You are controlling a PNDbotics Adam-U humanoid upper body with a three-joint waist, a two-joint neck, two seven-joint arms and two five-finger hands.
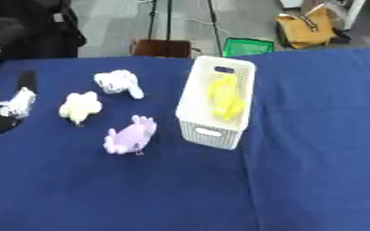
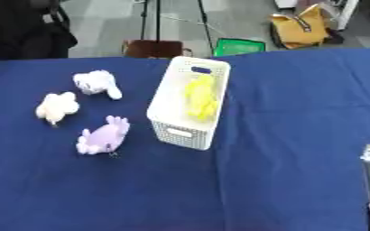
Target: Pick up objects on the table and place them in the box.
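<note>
Three plush toys, white (image 1: 118, 83), cream (image 1: 79, 106) and purple (image 1: 130, 136), lay on the bench (image 1: 314, 135) at nine o'clock of the box (image 1: 216, 101), which held something yellow (image 1: 226, 97). They looked soft and light; gripping around the body seemed best. The left hand (image 1: 14, 104) showed at the view's left edge; I could not tell its state.

My counter (image 1: 314, 135) is covered in a deep blue cloth that fills most of my view. Beyond its far edge lies a grey floor (image 1: 109, 22). Thin dark stand legs (image 1: 168, 20) rise there, with a brown box (image 1: 160, 48) and a green crate (image 1: 247, 46) just behind the counter, and a mustard-yellow bag (image 1: 305, 30) at far right.
</note>
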